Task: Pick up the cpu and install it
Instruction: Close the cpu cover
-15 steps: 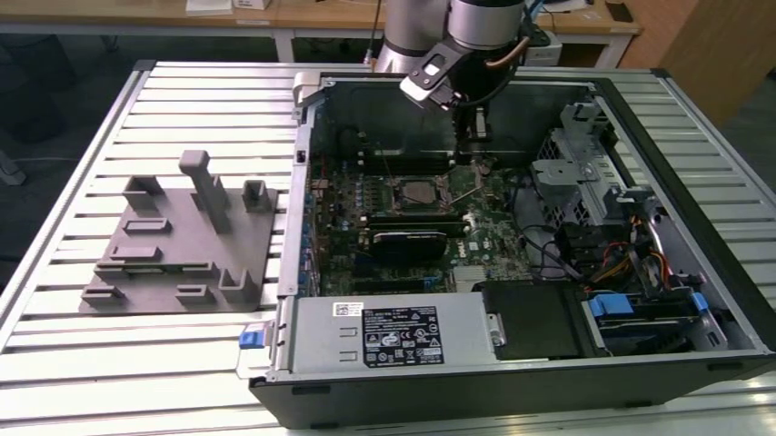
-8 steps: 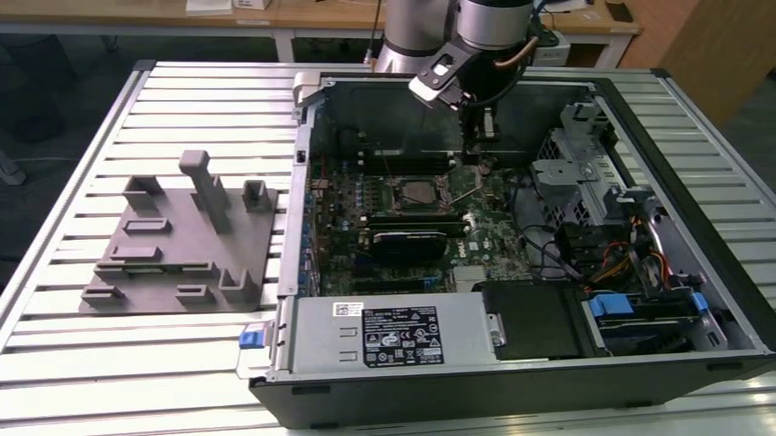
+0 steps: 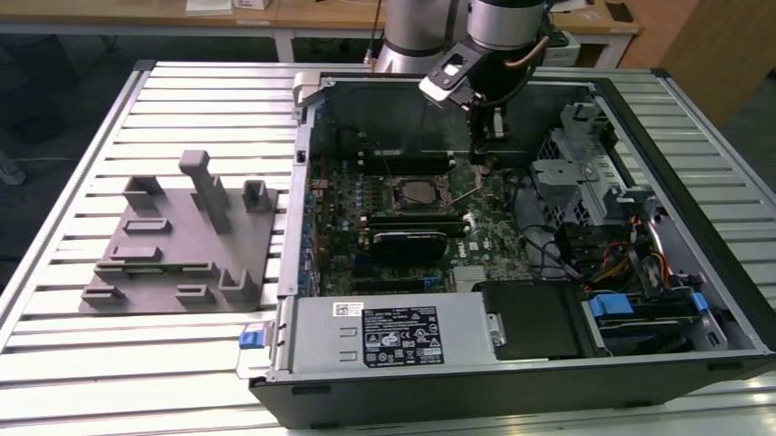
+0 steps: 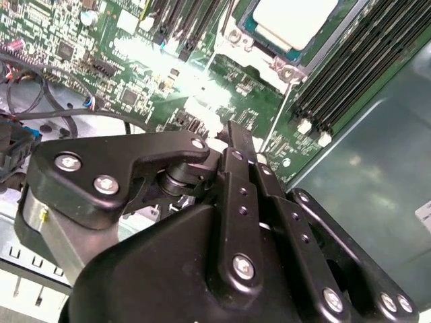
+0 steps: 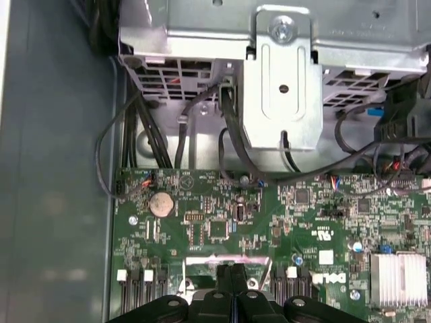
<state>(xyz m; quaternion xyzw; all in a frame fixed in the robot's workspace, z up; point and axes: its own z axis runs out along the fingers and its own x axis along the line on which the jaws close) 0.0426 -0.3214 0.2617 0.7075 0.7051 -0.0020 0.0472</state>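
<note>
I take this for a robotics lab or test workshop. My arm stands at a slatted aluminium desk carrying an opened computer tower and a grey plastic fixture block. Pale wooden tables with papers are behind.

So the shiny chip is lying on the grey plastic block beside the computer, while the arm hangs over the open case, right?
Not on the block. The exterior view shows the cpu seated in the socket on the motherboard, inside the open case. The grey plastic block does lie beside the computer, and the gripper does hang over the case.
</note>
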